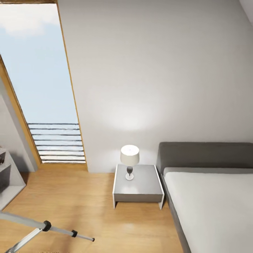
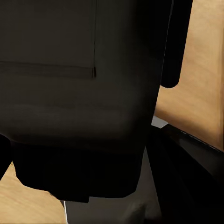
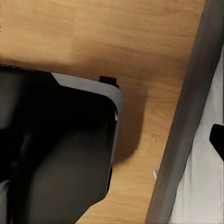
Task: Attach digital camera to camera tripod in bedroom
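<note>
Left gripper (image 2: pixel 116 121) on black camera (image 2: pixel 70 93).

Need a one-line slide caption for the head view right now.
Bedroom: lit lamp on bedside table beside grey bed; tripod legs at lower left.

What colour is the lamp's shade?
White, on the lamp standing on the bedside table; head view shows it best.
</note>
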Robot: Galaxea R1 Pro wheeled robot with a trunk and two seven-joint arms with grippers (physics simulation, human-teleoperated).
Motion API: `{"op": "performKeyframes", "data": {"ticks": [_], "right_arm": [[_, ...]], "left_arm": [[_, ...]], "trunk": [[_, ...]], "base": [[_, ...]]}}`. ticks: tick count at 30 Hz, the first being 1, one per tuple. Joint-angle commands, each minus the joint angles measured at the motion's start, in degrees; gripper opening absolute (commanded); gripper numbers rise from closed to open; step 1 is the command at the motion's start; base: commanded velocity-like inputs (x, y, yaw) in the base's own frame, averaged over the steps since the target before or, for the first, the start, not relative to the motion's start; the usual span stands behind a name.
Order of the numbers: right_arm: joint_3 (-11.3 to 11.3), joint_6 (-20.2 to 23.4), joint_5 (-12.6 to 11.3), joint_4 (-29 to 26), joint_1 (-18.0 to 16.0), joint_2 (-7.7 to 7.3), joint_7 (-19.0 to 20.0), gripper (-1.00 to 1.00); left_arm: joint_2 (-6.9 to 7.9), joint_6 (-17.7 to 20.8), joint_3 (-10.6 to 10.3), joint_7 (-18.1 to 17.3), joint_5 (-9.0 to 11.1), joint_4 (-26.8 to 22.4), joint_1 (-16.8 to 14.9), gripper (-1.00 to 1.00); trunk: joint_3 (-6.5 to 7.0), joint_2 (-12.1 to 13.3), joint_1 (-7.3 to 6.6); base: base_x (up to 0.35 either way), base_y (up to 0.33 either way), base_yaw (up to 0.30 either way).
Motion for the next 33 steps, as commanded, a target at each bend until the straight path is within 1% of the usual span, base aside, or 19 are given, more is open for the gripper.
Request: {"op": "performKeyframes", "data": {"ticks": [1, 20, 23, 27, 28, 33], "right_arm": [[0.16, -0.34, 0.36, 0.18, -0.05, -0.02, 0.08, 1.00], [0.16, -0.34, 0.36, 0.18, -0.05, 0.05, 0.08, 1.00], [0.16, -0.34, 0.36, 0.18, -0.05, 0.04, 0.08, 1.00], [0.16, -0.34, 0.36, 0.18, -0.05, 0.06, 0.08, 1.00], [0.16, -0.34, 0.36, 0.18, -0.05, 0.06, 0.08, 1.00], [0.16, -0.34, 0.36, 0.18, -0.05, 0.07, 0.08, 1.00]], "left_arm": [[-0.01, 0.04, -0.50, 0.04, 0.36, 0.00, -0.02, -1.00], [-0.19, 0.02, -0.42, -0.56, 0.51, -0.16, -0.02, -1.00], [-0.19, 0.01, -0.41, -0.54, 0.78, -0.17, -0.02, -1.00], [-0.19, 0.01, -0.41, -0.54, 2.00, -0.17, -0.02, -1.00], [-0.19, 0.01, -0.41, -0.56, 2.95, -0.17, -0.02, -1.00], [-0.19, 0.01, -0.41, -0.58, 5.13, -0.12, -0.02, -1.00]], "trunk": [[-0.02, -0.04, 0.03], [-0.02, -0.04, 0.03], [-0.02, -0.04, 0.03], [-0.02, -0.04, 0.03], [-0.02, -0.04, 0.03], [-0.02, -0.04, 0.03]], "base": [[0.081, -0.047, 0.271], [0.015, -0.009, 0.271], [0.000, 0.000, 0.271], [0.000, 0.000, 0.271], [0.000, 0.000, 0.271], [0.000, 0.000, 0.271]]}}
